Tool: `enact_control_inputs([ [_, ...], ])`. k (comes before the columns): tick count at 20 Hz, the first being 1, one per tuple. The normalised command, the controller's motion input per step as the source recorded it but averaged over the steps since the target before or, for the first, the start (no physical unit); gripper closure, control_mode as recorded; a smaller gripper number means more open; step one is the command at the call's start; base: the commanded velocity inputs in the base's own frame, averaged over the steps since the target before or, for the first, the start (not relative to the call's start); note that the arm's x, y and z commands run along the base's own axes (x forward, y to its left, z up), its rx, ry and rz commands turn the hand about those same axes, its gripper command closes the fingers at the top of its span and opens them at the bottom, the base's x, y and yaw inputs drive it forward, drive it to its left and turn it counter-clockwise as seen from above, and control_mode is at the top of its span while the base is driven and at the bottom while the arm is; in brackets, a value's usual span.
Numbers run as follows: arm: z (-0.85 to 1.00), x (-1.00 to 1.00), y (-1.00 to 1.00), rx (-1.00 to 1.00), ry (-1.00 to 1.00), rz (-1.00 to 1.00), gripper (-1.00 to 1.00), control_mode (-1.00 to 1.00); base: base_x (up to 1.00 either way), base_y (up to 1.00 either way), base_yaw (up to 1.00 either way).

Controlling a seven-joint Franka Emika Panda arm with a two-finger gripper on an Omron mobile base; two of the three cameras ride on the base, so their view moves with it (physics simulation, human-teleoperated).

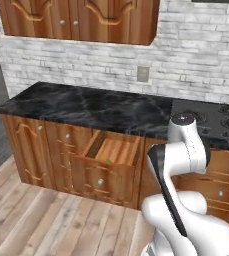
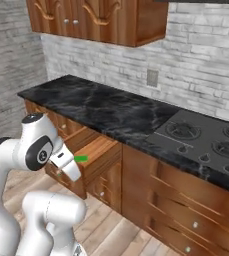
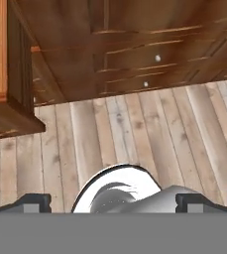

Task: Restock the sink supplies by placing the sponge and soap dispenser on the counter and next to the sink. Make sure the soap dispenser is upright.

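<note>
Reaching into the open drawer (image 1: 112,150) for the sponge (image 2: 81,159) risked clipping its front panel: your gripper (image 3: 113,201), jaws wide apart and empty, pointed at the floor (image 3: 135,134) beside it.

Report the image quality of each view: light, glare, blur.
Left base view: even, soft light, faint sheen on the counter, the open drawer slightly soft. Right base view: the same flat light, the green sponge a blurred streak. Hand view: dim cabinet fronts, brighter floor planks, no glare.
</note>
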Motion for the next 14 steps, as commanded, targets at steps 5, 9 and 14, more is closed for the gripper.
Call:
enact_control_inputs([
  [5, 0.0, 0.0, 0.0, 0.0, 0.0, 0.0, -1.0, 1.0, 0.89, 0.8, -0.4],
  [9, 0.0, 0.0, 0.0, 0.0, 0.0, 0.0, -1.0, 1.0, 0.46, 0.74, -0.23],
  [14, 0.0, 0.0, 0.0, 0.0, 0.0, 0.0, -1.0, 1.0, 0.44, 0.06, -0.02],
])
